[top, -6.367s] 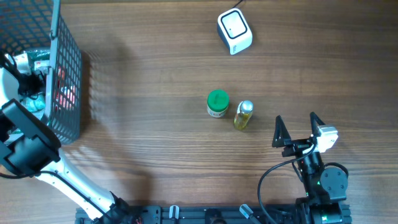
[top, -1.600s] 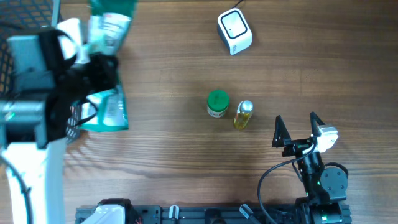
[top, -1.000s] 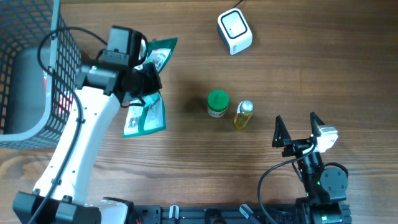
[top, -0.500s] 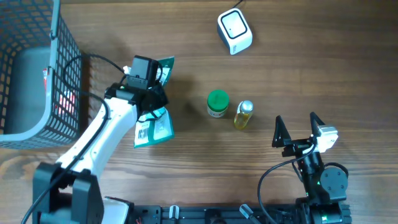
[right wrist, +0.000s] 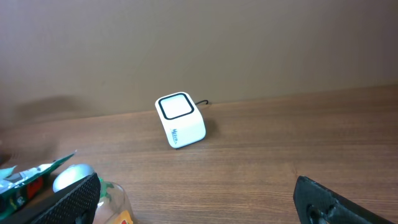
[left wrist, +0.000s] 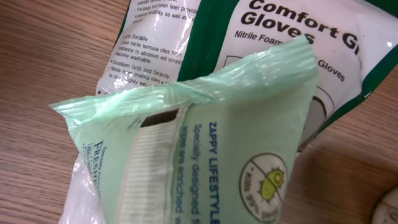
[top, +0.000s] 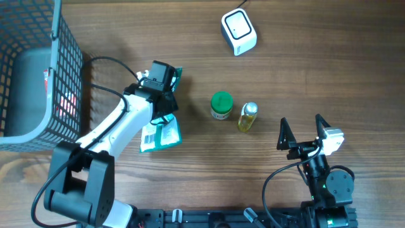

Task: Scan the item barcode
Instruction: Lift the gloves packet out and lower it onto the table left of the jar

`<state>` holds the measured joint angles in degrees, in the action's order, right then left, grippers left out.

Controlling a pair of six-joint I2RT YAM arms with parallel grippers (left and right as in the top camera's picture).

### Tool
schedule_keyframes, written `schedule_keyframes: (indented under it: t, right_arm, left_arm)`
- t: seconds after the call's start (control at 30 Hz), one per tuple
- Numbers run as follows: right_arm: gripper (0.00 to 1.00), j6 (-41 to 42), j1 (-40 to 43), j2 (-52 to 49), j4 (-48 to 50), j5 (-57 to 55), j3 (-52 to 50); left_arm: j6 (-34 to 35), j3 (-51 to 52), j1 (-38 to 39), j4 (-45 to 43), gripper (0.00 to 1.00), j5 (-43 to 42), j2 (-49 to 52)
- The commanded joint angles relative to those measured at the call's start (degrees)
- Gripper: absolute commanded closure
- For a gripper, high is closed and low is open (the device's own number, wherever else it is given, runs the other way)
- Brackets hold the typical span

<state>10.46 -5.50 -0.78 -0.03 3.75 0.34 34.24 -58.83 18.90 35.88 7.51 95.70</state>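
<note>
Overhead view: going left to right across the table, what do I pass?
wire basket → green packets → green-lidded jar → yellow bottle → right gripper. The white scanner is left out, since it sits above the jar and bottle span.

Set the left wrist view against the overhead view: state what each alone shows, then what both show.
Left wrist only: readable print on the wipes pack and the gloves pack. Overhead only: the scanner, basket, green-lidded jar, small bottle, and the right gripper, open. Both: the two packs and the wooden table.
</note>
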Motion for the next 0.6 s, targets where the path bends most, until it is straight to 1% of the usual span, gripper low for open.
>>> schedule_keyframes:
  t: [0.0, 0.13, 0.17, 0.2, 0.23, 0.3, 0.37, 0.4, 0.47, 0.57]
  right_arm:
    - [0.00, 0.42, -0.17, 0.35, 0.15, -0.76, -0.04]
    - [0.00, 0.44, -0.17, 0.35, 0.15, -0.76, -0.04]
    - [0.00, 0.44, -0.17, 0.35, 0.15, -0.76, -0.04]
    - [0.00, 0.42, -0.17, 0.35, 0.15, -0.76, -0.04]
    - [0.00, 0.42, -0.17, 0.35, 0.15, -0.76, -0.04]
    - [0.00, 0.42, -0.17, 0.35, 0.15, -0.76, -0.04]
    - [0.00, 0.39, -0.17, 0.35, 0.15, -0.76, -0.04]
    - [0.00, 0.42, -0.17, 0.35, 0.15, -0.76, -0.04]
    - [0.00, 0.44, -0.17, 0.35, 0.15, -0.76, -0.04]
    - [0.00, 0.42, -0.17, 0.35, 0.15, -0.76, -0.04]
  left_arm:
    - [0.94, 0.02, 1.09, -0.57, 0.94, 1.11, 0.33]
    - [0.94, 0.02, 1.09, -0.57, 0.89, 0.90, 0.33]
    - [0.96, 0.00, 1.11, -0.52, 0.81, 0.85, 0.33]
    - [0.96, 0.00, 1.14, -0.55, 0.79, 0.44, 0.33]
    - [0.94, 0.02, 1.14, -0.55, 0.87, 0.42, 0.33]
    - [0.94, 0.02, 1.14, -0.55, 0.95, 0.42, 0.33]
    - [0.94, 0.02, 1.14, -0.57, 0.95, 0.42, 0.33]
    - [0.94, 0.02, 1.14, -0.57, 0.91, 0.33, 0.33]
    - [0.96, 0.02, 1.14, -0.59, 0.77, -0.63, 0.33]
    - [0.94, 0.02, 1.29, -0.55, 0.78, -1.46, 0.37]
